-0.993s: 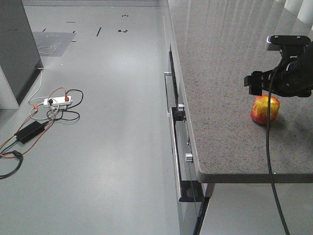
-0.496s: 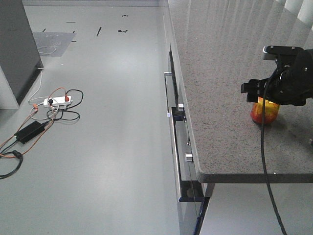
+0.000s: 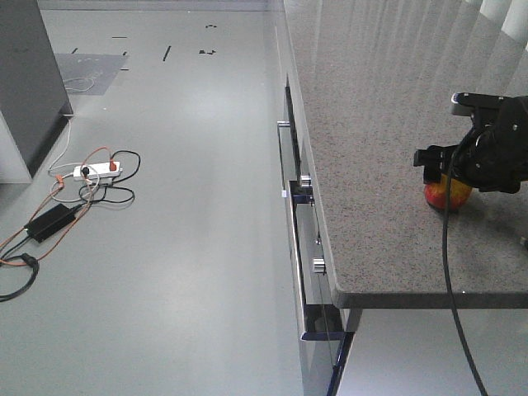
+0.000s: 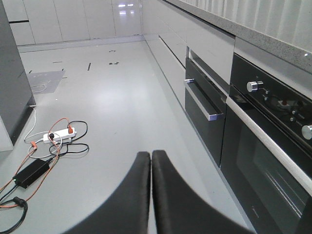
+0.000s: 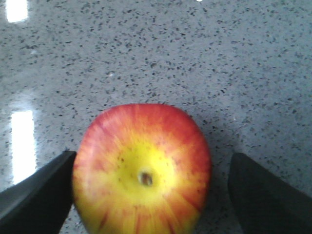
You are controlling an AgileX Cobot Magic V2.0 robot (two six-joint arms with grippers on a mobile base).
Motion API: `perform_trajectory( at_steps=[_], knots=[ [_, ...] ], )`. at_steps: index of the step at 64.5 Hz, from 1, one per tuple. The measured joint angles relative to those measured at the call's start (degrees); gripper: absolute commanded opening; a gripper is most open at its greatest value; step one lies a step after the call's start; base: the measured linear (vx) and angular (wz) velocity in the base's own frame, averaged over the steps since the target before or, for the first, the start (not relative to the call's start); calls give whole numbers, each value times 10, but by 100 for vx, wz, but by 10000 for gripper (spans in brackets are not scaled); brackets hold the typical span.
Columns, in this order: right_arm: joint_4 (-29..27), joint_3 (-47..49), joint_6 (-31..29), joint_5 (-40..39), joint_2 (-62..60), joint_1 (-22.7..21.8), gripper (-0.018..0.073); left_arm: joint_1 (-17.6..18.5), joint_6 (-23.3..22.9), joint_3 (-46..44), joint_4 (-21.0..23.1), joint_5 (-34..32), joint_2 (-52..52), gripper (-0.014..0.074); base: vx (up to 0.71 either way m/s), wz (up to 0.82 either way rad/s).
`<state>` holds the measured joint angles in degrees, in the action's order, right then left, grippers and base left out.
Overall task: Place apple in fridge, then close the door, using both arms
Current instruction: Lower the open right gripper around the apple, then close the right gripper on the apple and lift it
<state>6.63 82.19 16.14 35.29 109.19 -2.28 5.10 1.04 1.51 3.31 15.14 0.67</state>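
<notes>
The apple (image 3: 448,195), red with a yellow top (image 5: 141,170), sits on the speckled grey countertop (image 3: 371,99) near its front right. My right gripper (image 3: 450,183) is down over it and open, one finger on each side (image 5: 151,161). The left finger (image 5: 44,195) is right against the skin; the right finger (image 5: 263,195) stands a little apart. My left gripper (image 4: 151,153) is shut on nothing, held a little above counter height. The fridge (image 3: 25,82) shows only as a dark grey side at the far left; its door and interior are out of view.
Built-in ovens with metal handles (image 4: 204,100) and knobs (image 3: 305,180) line the counter front. A power strip with tangled cables and an adapter (image 3: 82,177) lies on the grey floor near the fridge. My right arm's black cable (image 3: 452,272) hangs over the counter edge.
My right gripper has come down from above the apple to sit around it, now covering its top half in the front view. The apple has not moved.
</notes>
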Motion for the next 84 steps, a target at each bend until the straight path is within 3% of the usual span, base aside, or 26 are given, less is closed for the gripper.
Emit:
perform_trajectory(
  at_steps=[18, 40, 52, 66, 84],
  knots=[
    [-2, 0, -7, -12, 12, -1, 531, 0, 0, 0, 0, 0, 0, -5, 0, 0],
    [-5, 0, -9, -14, 15, -1, 203, 0, 0, 0, 0, 0, 0, -5, 0, 0],
    [-5, 0, -9, -16, 16, -1, 98, 0, 0, 0, 0, 0, 0, -5, 0, 0],
    [-5, 0, -15, -3, 3, -1, 92, 0, 0, 0, 0, 0, 0, -5, 0, 0],
    [-3, -9, -92, 13, -82, 14, 98, 0, 0, 0, 0, 0, 0, -5, 0, 0]
  ],
)
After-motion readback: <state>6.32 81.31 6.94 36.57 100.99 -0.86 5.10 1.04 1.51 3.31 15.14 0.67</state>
